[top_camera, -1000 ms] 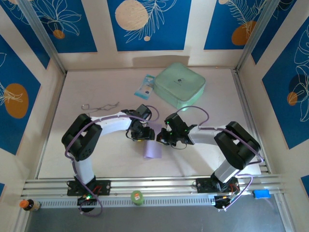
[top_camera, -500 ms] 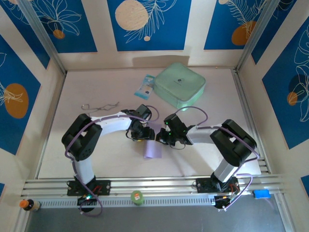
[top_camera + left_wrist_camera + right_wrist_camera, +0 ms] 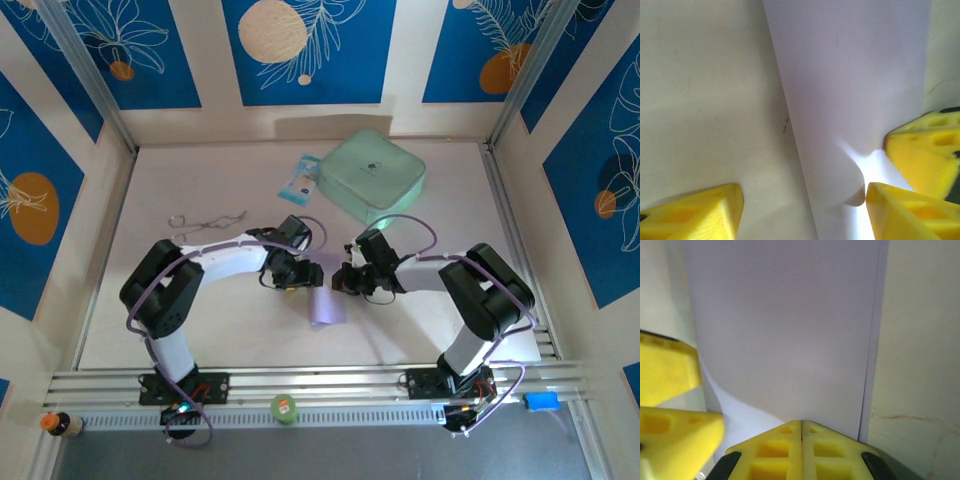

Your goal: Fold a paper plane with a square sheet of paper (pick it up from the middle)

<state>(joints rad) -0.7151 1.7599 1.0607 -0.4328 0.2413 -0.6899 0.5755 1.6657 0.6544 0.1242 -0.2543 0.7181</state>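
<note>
The square sheet of paper (image 3: 325,305) is pale lavender and folded into a narrow strip, lying on the table between the two arms. My left gripper (image 3: 301,276) is open over its left edge. In the left wrist view one of its yellow fingers (image 3: 696,214) stands on bare table left of the sheet (image 3: 850,90). The other finger (image 3: 905,212) is on the paper beside a lifted curl. My right gripper (image 3: 346,283) is shut, its joined tips (image 3: 801,426) resting on the sheet (image 3: 785,325), whose lower layer peeks out along the right edge.
A mint-green case (image 3: 375,178) and a blue-white packet (image 3: 300,180) lie at the back of the table. A scissor-like metal tool (image 3: 205,219) lies at the left. A green-capped item (image 3: 285,408) sits on the front rail.
The sheet has slid a little to the right, along with the right gripper. The left jaws have opened slightly wider. The right gripper stays shut.
</note>
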